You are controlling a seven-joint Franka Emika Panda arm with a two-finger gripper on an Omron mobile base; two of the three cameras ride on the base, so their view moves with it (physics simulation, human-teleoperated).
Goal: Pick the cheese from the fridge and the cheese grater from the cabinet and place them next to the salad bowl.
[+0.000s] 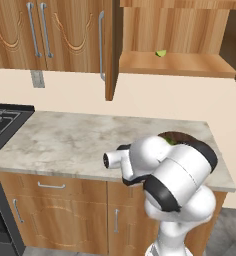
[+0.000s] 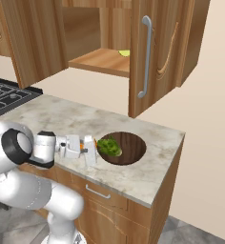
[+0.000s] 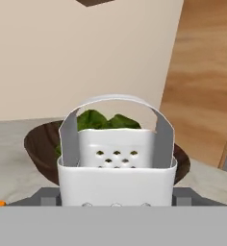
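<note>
In the hand view the white cheese grater (image 3: 116, 163) stands upright right in front of the camera, its arched handle on top. My gripper (image 3: 116, 198) is shut on its base, with one grey finger on each side. In the right base view the gripper (image 2: 89, 151) holds the grater (image 2: 91, 155) just above the counter, at the left rim of the dark brown salad bowl (image 2: 128, 143) with green leaves. A small orange piece, apparently the cheese (image 2: 94, 142), shows beside the gripper, next to the bowl. My arm hides most of the bowl (image 1: 177, 135) in the left base view.
The wooden wall cabinet (image 2: 102, 61) stands open above the counter, its door (image 2: 148, 57) swung out over the bowl. A small green item (image 1: 161, 53) lies on the shelf. A black stove (image 1: 2, 122) sits at the counter's left end. The counter edge (image 2: 133, 190) runs close to the bowl.
</note>
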